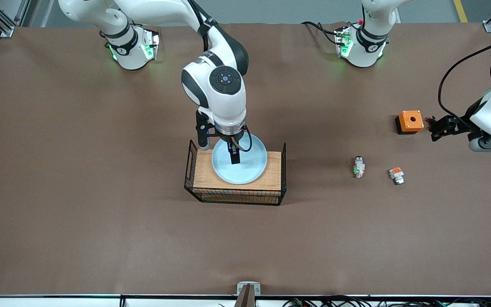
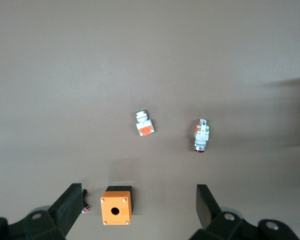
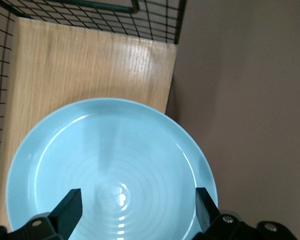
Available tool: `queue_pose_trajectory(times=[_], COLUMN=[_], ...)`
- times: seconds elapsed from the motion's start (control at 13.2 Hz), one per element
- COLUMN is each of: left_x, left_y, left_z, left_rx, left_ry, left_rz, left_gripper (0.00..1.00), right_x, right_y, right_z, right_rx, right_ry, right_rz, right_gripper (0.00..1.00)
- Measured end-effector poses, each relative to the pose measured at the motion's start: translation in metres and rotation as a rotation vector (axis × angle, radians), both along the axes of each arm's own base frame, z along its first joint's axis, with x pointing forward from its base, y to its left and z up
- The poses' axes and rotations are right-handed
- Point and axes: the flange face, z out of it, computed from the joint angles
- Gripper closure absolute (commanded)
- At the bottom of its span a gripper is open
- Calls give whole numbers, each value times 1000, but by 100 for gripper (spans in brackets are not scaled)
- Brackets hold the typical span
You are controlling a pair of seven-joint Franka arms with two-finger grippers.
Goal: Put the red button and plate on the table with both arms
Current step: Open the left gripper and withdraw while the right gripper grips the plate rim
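I see the plate (image 1: 245,168) lying on the wooden-topped rack (image 1: 271,172) near the middle of the table (image 1: 79,221), its rim hanging a little past the wood's edge in the right wrist view. My right gripper (image 1: 233,158) hangs over the plate with its fingers (image 3: 67,210) spread wide, gripping nothing. The red button (image 1: 359,166) lies on the table at about three o'clock from the rack, toward the left arm's end; a similar white part with an orange top (image 1: 397,175) lies just beside it, and an orange box (image 1: 409,121) sits at roughly one o'clock from the button. My left gripper (image 1: 434,128) hangs beside that box, jaws wide apart and empty.
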Motion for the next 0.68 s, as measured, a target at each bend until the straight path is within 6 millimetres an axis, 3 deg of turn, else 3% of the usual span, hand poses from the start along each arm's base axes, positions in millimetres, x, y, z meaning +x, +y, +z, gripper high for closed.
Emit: queue_pose_trajectory(times=[0.38, 0.68], left_x=[-11, -19], left_y=[-1, 4], left_z=[23, 38], left_rx=[15, 5], left_ry=[-28, -45], left_rz=[7, 15], left_gripper=[0, 0], right_x=[-39, -44], right_y=[38, 40], right_z=[-9, -32], right_rx=[-4, -34], right_ry=[30, 52], right_rz=[50, 54], right_gripper=[1, 1])
